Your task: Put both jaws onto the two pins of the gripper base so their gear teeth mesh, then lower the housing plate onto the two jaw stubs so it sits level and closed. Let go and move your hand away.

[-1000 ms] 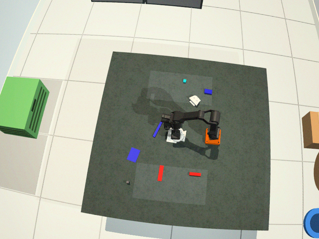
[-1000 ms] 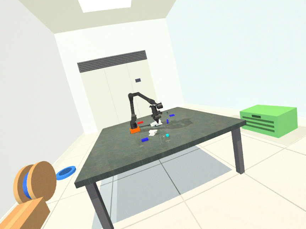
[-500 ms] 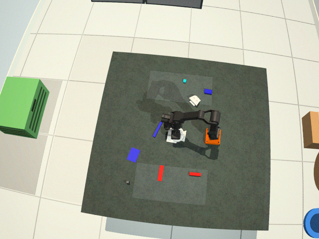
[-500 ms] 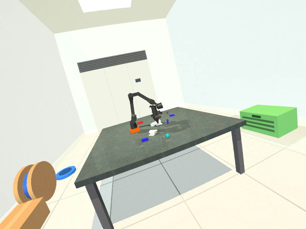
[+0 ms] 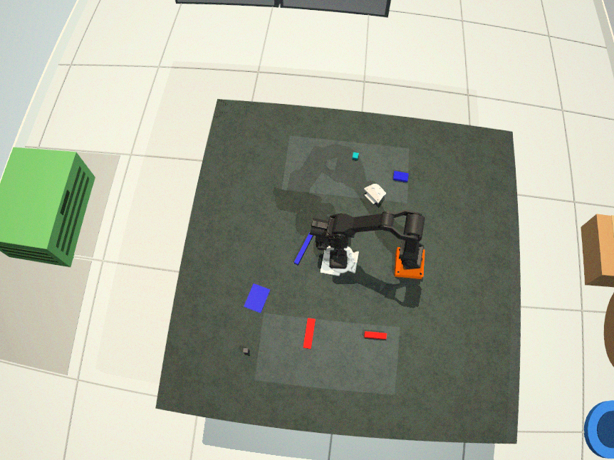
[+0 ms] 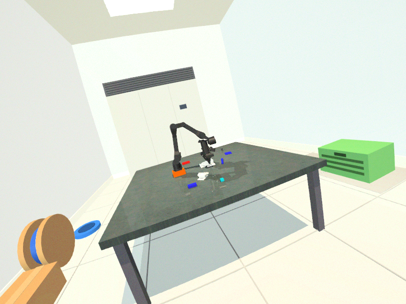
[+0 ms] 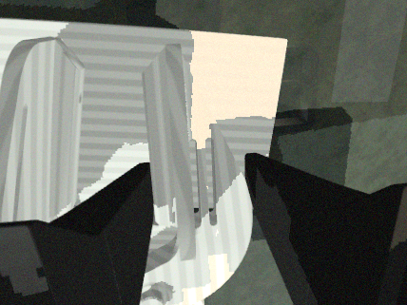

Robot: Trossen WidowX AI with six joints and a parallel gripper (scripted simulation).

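"Where's the base?"

"The white base lies flat around the middle of the worktop, well in from every edge."

"And the gripper?"

"Right over it, fingers partly open, closed on a white jaw. Another jaw stands beside that one. I can't tell whether their teeth mesh."

"The plate?"

"If it's the other white piece, that plate is apart from the base, toward the top edge as the top view has it. The jaws are uncovered by it."

"What's around them, same view?"

"A blue bar just left of the base, the arm's orange mount to the right. A blue block and cyan cube lie toward the top edge."

"Farther out?"

"A blue sheet toward the left edge, two red bars toward the bottom edge, and a grey cube nearest the bottom left corner."
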